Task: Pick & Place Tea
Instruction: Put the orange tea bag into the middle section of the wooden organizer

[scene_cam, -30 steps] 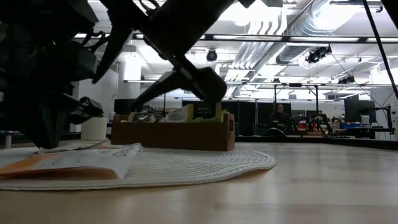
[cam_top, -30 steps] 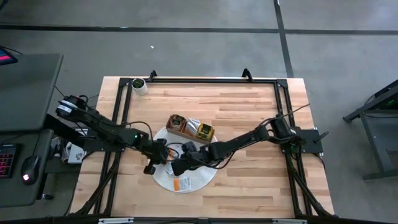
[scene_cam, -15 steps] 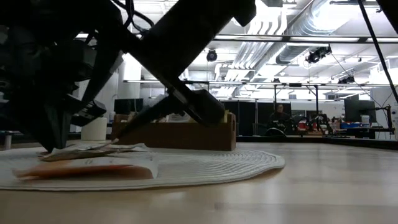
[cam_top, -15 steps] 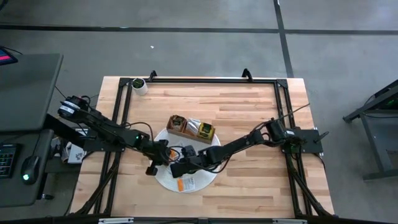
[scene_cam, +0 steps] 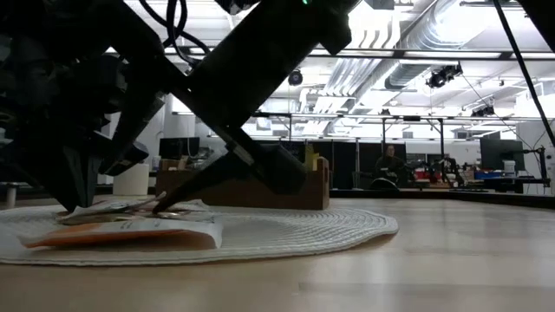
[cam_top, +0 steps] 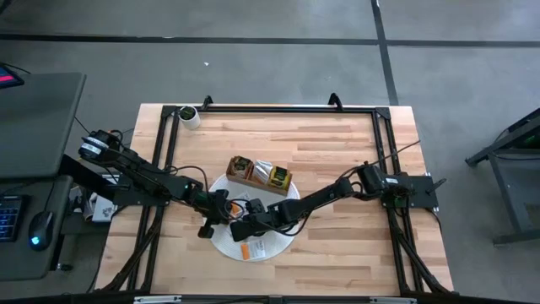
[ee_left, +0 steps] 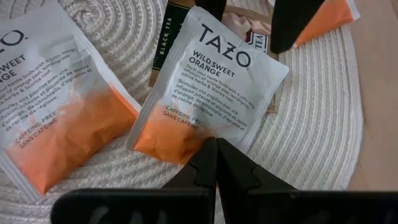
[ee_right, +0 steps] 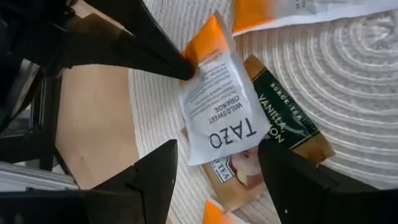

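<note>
Wild Sweet Orange tea packet (ee_left: 208,90) lies on the round white woven mat (cam_top: 283,241), near the middle of the desk's front half, on top of a darker vanilla packet (ee_right: 283,124). Left hand (ee_left: 216,152) has its fingers fully shut, pinching the orange end of that packet. Right hand (ee_right: 217,165) hovers just over the same packet with fingers spread wide, holding nothing. Step in hand looks like a two-arm pick: the left hand pins or lifts one end so the right hand can take the packet. To do it well, the right hand should close on the free white end, clear of the vanilla packet beneath, so only one packet comes up; the left should let go only once that grip is firm. Count on the mat in the wrist views: three orange-and-white packets in the left wrist view, one vanilla packet, one more partly hidden under them. One wooden tray (cam_top: 261,174) sits on the back edge of the mat with several packets inside, number unclear. One white cup (cam_top: 189,116) at the desk's back left corner.
</note>
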You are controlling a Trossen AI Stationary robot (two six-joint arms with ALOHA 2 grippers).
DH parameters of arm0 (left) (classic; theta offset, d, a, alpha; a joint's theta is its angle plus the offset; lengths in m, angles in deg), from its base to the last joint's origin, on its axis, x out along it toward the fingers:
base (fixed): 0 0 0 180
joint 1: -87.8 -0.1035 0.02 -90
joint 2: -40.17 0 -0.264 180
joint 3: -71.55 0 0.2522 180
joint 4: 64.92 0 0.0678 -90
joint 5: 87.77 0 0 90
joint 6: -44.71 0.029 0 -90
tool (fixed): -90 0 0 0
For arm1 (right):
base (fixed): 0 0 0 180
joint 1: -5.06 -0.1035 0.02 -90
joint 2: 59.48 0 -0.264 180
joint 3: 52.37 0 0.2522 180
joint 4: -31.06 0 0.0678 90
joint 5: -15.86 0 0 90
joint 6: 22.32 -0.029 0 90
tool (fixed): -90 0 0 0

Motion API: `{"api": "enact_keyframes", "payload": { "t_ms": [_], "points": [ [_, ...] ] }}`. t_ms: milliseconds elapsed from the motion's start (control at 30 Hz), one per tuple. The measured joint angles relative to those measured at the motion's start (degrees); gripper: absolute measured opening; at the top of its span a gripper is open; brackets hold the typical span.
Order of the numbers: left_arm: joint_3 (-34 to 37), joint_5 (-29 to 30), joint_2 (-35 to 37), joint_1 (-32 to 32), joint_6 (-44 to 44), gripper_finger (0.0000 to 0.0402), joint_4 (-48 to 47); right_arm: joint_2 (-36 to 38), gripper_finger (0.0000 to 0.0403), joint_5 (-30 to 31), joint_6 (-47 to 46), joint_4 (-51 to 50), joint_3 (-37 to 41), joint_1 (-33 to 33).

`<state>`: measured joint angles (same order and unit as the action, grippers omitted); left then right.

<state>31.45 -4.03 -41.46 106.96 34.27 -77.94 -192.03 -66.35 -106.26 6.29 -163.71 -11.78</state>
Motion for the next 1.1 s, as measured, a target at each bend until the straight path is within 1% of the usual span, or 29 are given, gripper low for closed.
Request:
{"api": "enact_keyframes", "payload": {
  "t_ms": [167, 300, 533, 833, 1000, 1100],
  "points": [
    [0.04, -0.18, 0.0, -0.01, -0.25, 0.0, 0.34, 0.0, 0.0219, 1.01, 0.41, -0.57, 0.0, 0.46],
    [0.04, -0.26, 0.0, -0.02, -0.27, 0.0, 0.38, 0.0, 0.0202, 0.04, 1.53, -0.49, -0.02, 1.28],
    [0.11, -0.61, -0.02, -0.02, -0.57, 0.0, 0.64, 0.0, 0.0142, -1.93, 3.04, -0.73, -0.02, 2.32],
    [0.1, -0.59, -0.02, -0.02, -0.57, 0.0, 0.75, 0.0, 0.0064, -2.84, 4.73, -0.75, -0.02, 2.32],
    [0.09, -0.59, -0.02, -0.02, -0.59, 0.0, 0.78, 0.0, 0.0014, -3.85, 6.33, -0.75, -0.02, 2.32],
    [0.09, -0.59, -0.02, -0.02, -0.62, 0.0, 0.8, 0.0, 0.0005, -3.89, 7.04, -0.86, -0.02, 2.32]
  ]
}}
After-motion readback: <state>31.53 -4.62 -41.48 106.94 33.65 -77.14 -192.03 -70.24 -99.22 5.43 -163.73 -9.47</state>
